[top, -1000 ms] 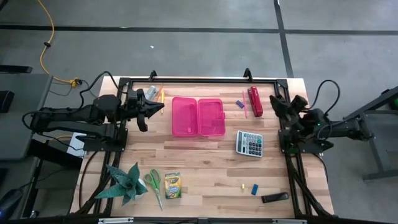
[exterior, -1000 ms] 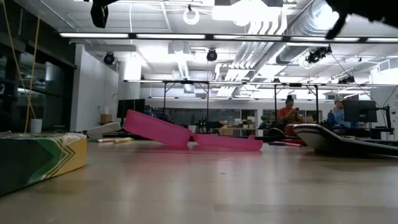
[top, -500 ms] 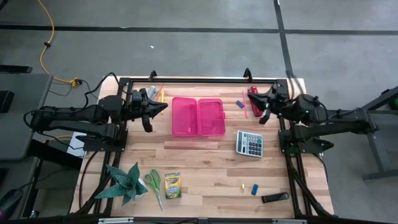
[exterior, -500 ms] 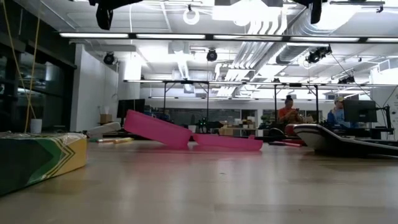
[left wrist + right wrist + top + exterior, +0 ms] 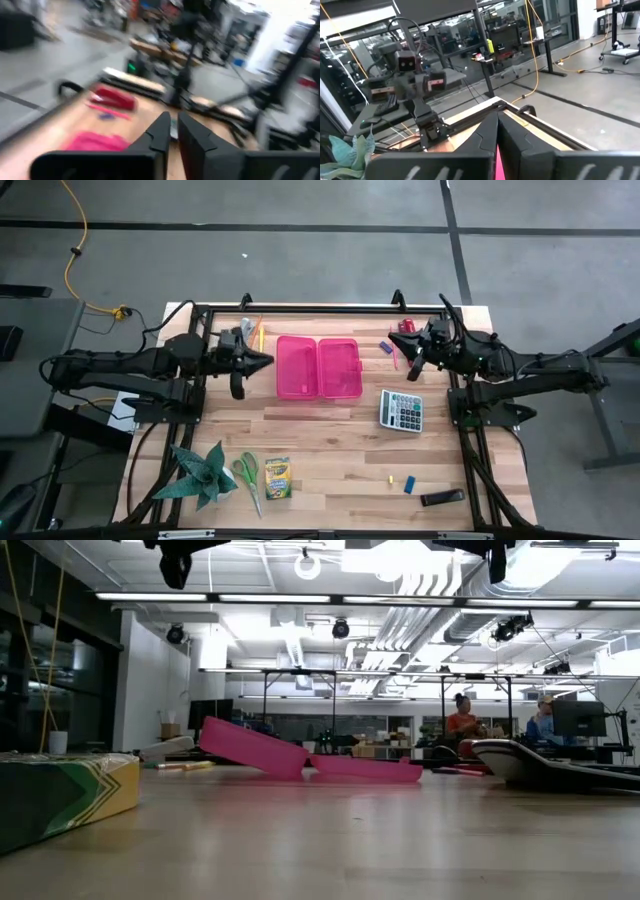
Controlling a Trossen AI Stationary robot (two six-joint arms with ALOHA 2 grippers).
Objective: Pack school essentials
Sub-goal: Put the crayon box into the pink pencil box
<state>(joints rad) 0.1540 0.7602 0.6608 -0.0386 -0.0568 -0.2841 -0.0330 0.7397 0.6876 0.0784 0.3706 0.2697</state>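
An open pink case [image 5: 320,367] lies flat on the table's far middle. My left gripper [image 5: 268,361] hovers level just left of it, fingers a narrow gap apart [image 5: 172,131], holding nothing. My right gripper [image 5: 412,361] hovers level to the right of the case, shut and empty [image 5: 497,131]. The crayon box [image 5: 277,478] and green-handled scissors [image 5: 248,480] lie near the front left. Yellow and orange pencils [image 5: 259,332] lie at the far left, a pink pencil [image 5: 393,354] and a blue piece [image 5: 385,347] right of the case. Small yellow [image 5: 389,477] and blue [image 5: 408,483] pieces lie front right.
A grey calculator [image 5: 401,410] lies right of centre. A red stapler [image 5: 407,328] is at the far right, partly under my right arm. A green plant [image 5: 200,473] stands at the front left, and a black object [image 5: 441,498] lies front right. Bare wood lies between case and front row.
My right gripper has moved from its folded place at the table's right edge and swung toward the left, over the stapler and pink pencil, tipping from a downward slant to level. Nothing on the table has moved.
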